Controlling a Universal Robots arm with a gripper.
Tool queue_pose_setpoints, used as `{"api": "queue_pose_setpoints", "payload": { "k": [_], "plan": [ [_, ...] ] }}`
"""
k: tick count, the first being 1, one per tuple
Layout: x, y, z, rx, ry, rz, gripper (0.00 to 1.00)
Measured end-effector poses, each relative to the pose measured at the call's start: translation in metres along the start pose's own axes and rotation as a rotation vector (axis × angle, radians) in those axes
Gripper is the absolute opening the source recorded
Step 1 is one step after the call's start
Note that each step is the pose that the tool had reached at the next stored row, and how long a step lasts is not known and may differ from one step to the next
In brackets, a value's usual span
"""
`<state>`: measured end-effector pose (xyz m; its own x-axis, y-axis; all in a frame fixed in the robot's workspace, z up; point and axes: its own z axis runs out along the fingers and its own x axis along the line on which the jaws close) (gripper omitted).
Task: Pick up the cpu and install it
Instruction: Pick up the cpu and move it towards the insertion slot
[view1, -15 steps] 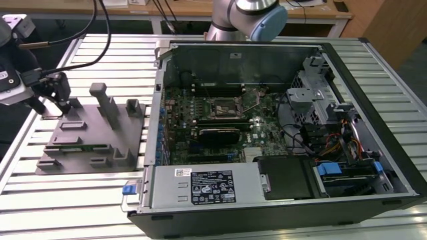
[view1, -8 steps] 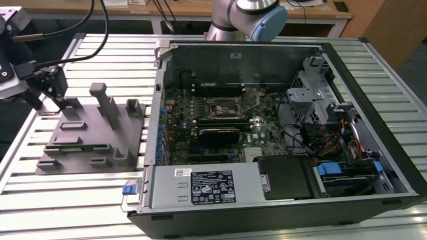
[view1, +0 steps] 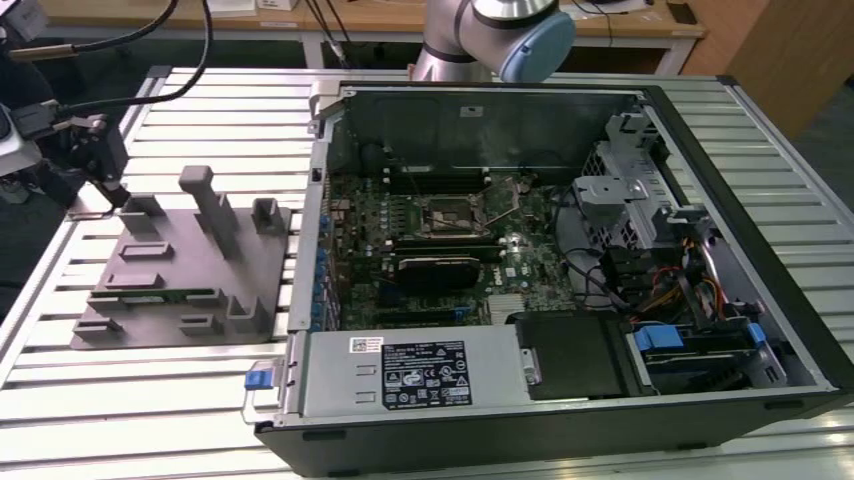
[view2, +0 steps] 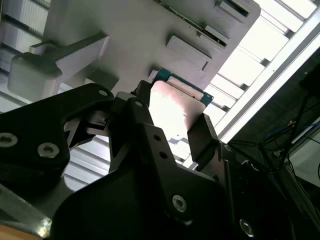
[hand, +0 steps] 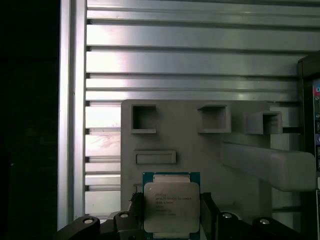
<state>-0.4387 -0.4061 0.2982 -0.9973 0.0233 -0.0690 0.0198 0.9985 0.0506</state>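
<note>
- Carrying is the step in hand: the gripper (view1: 114, 192) hangs over the grey fixture tray (view1: 160, 310), at the exterior view's left.
- Its jaws are drawn in on the cpu (hand: 171, 204), one at each opposite edge, seemingly pinching it.
- The cpu is held above the tray's corner, well apart from the motherboard socket (view1: 451, 210).
- Any further lift, I judge, calls for a level, straight pull.

The exterior view looks down from high and well back over the slatted table (view1: 134, 400), taking in the open computer case (view1: 534, 250) and the gray holder (view1: 174, 280). Both wrist views sit close above that holder, sharing the cpu (hand: 171, 205): the first wrist view faces squarely down, the second wrist view slants past the gripper (view2: 174, 109).
</note>
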Motion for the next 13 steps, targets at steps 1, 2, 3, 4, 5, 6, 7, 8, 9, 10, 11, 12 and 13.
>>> {"api": "queue_pose_setpoints", "payload": {
  "k": [1,2,3,4,5,6,7,8,9,10,11,12,13],
  "plan": [
    [-0.0001,0.0001,-0.002,-0.0001,-0.0012,0.0,0.54],
    [-0.0003,0.0002,-0.0042,-0.0001,-0.0023,0.0,0.54],
    [-0.0005,0.0003,-0.0064,0.0,-0.0036,0.0,0.54],
    [-0.0006,0.0005,-0.0088,-0.0001,-0.0054,0.0,0.54],
    [-0.0008,0.0006,-0.0112,-0.0002,-0.0071,0.0,0.54],
    [-0.0009,0.0008,-0.0135,-0.0002,-0.0089,0.0,0.54],
    [-0.0011,0.001,-0.0158,-0.0002,-0.0108,-0.001,0.54],
    [-0.0013,0.0011,-0.0181,-0.0003,-0.0128,-0.001,0.54],
    [-0.0014,0.0012,-0.0203,-0.0004,-0.0145,-0.001,0.54],
    [-0.0016,0.0013,-0.0225,-0.0004,-0.0159,-0.001,0.54],
    [-0.0017,0.0015,-0.0247,-0.0004,-0.0173,-0.001,0.54],
    [-0.0019,0.0016,-0.027,-0.0004,-0.0187,-0.001,0.54],
    [-0.002,0.0018,-0.0294,-0.0005,-0.0204,-0.001,0.54]
  ]
}}
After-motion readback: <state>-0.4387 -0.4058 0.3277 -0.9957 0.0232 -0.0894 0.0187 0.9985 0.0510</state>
